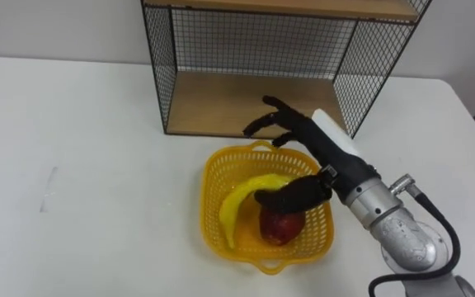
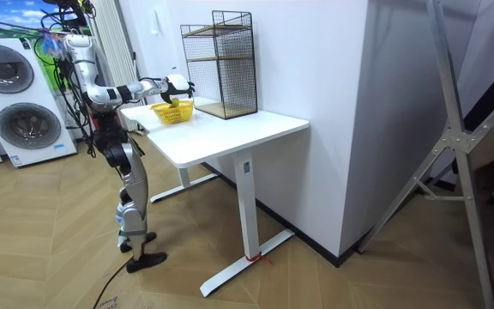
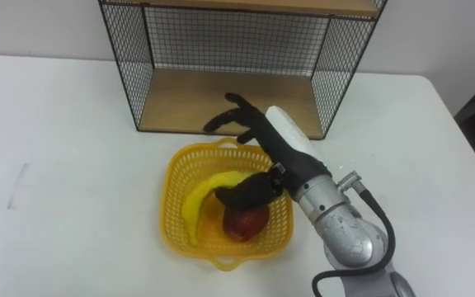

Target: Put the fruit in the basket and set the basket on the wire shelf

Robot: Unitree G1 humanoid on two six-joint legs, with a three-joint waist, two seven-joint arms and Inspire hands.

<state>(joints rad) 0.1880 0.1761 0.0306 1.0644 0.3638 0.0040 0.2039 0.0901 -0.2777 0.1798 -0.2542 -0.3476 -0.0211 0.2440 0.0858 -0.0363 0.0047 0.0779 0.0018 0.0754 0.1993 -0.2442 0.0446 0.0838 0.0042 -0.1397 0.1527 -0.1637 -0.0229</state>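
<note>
A yellow plastic basket (image 1: 213, 177) stands on the white table just in front of the wire shelf (image 1: 221, 103). In it lie a yellow banana (image 1: 242, 202) and a red apple (image 1: 280, 227). My right hand (image 1: 308, 136) hovers over the basket's far right side. Its fingers are spread and reach toward the shelf's wooden floor, while the thumb stretches left over the apple and the banana's end. The hand is open and holds nothing. In the room view I stand at the table's long side with that arm stretched over the basket (image 2: 171, 112).
The black wire shelf has a wooden bottom board and a second level above (image 2: 225, 60). The white table (image 1: 72, 165) stretches wide to the left and right of the basket. Its right edge runs close beside my arm.
</note>
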